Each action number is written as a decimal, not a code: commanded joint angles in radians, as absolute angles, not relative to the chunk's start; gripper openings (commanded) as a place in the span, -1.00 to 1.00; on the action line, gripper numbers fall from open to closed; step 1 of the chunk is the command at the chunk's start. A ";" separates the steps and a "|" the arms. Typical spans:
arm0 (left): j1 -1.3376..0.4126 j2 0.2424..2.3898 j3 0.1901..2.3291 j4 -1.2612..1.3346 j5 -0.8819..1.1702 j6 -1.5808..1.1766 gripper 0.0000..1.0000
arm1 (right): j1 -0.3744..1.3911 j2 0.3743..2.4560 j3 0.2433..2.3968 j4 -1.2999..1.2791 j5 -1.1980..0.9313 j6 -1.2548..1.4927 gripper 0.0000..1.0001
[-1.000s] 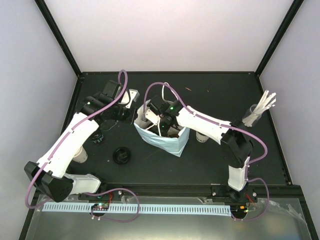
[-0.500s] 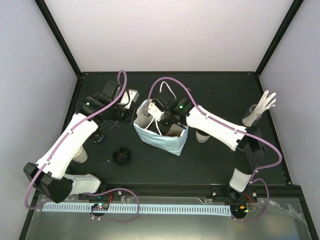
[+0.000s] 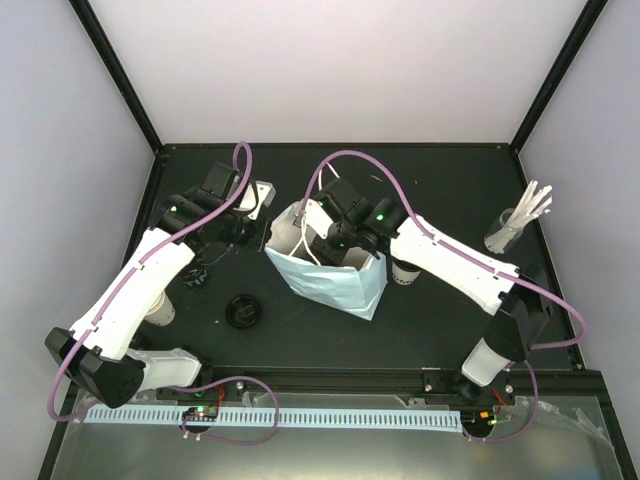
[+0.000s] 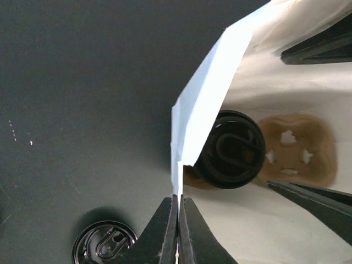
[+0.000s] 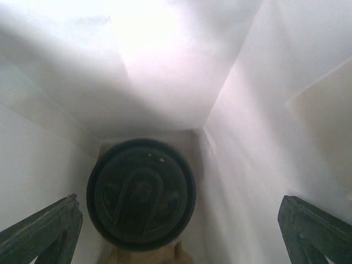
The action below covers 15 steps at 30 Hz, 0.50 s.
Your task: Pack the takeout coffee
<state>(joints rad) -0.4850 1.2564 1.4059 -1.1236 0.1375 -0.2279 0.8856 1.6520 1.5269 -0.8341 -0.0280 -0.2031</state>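
Left fingers (image 4: 160, 236) pinch bag (image 4: 201, 110) rim; wrist views show lidded cup (image 4: 231, 148), top doesn't.

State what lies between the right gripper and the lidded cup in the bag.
Nothing: in the right wrist view, the stretch from right gripper to lidded cup is bare, inside the bag.

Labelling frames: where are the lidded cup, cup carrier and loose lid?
lidded cup (image 4: 231, 149): left wrist view, centre of lid.
cup carrier (image 4: 322, 144): left wrist view, bare pulp.
loose lid (image 3: 243, 311): top view, its middle.
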 commanded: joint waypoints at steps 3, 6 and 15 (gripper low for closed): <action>-0.488 1.236 1.425 -1.145 0.115 -0.234 -0.97 | 0.882 1.563 1.498 -0.774 -0.031 -0.189 1.00; -0.489 1.232 1.426 -1.144 0.114 -0.239 -0.97 | 0.881 1.536 1.477 -0.752 -0.026 -0.185 1.00; -0.489 1.234 1.428 -1.137 0.113 -0.247 -0.97 | 0.885 1.513 1.444 -0.674 -0.089 -0.114 1.00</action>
<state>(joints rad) -0.4900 1.2560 1.4059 -1.1286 0.1383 -0.2333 0.8856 1.5471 1.4517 -0.7349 -0.0364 -0.1631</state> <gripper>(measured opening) 0.017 0.999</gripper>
